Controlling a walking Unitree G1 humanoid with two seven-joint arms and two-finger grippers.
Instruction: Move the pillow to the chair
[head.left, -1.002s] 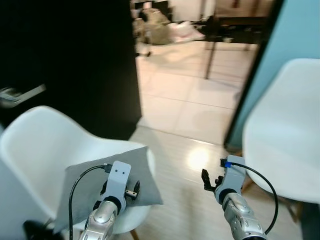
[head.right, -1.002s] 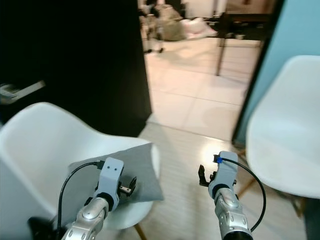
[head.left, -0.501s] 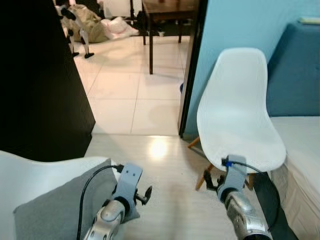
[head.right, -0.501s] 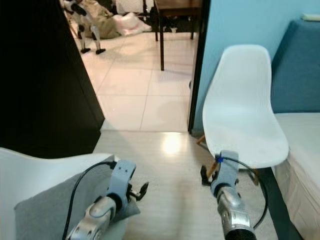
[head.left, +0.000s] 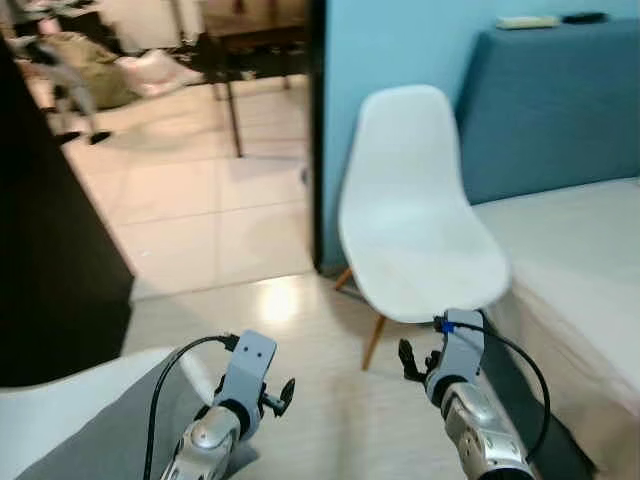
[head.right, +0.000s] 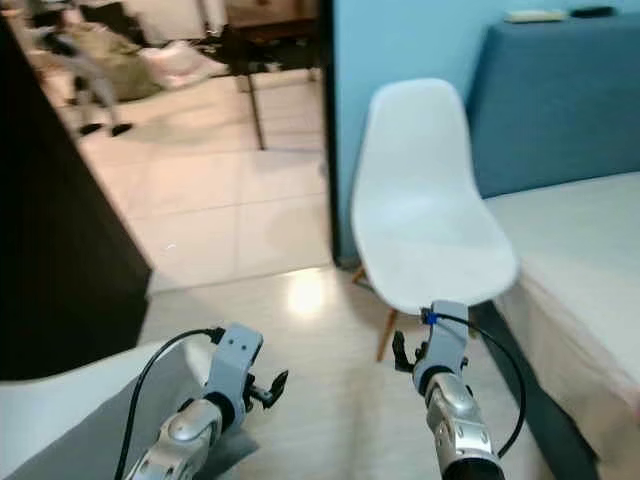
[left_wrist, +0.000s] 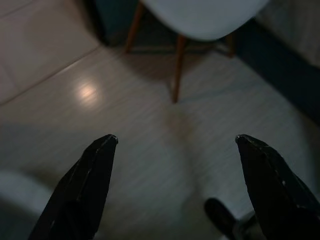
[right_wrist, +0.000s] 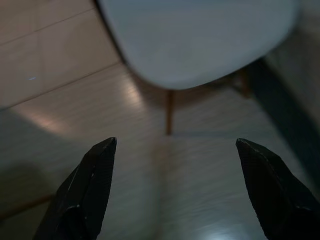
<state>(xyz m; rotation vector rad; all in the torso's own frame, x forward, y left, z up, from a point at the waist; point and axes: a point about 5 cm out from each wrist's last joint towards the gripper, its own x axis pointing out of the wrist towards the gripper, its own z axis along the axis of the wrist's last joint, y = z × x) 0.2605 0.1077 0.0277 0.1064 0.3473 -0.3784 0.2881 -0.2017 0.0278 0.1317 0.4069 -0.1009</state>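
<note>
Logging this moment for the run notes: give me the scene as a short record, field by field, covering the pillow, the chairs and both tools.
pillow: grey pillow lying on the near white chair, at the robot's lower left
other chair: white chair ahead, seat bare, beside the bed
left tool: left tool open, holding nothing, over the floor just past the pillow's edge
right tool: right tool open, holding nothing, low in front of the white chair ahead
beyond: doorway to a tiled room
</note>
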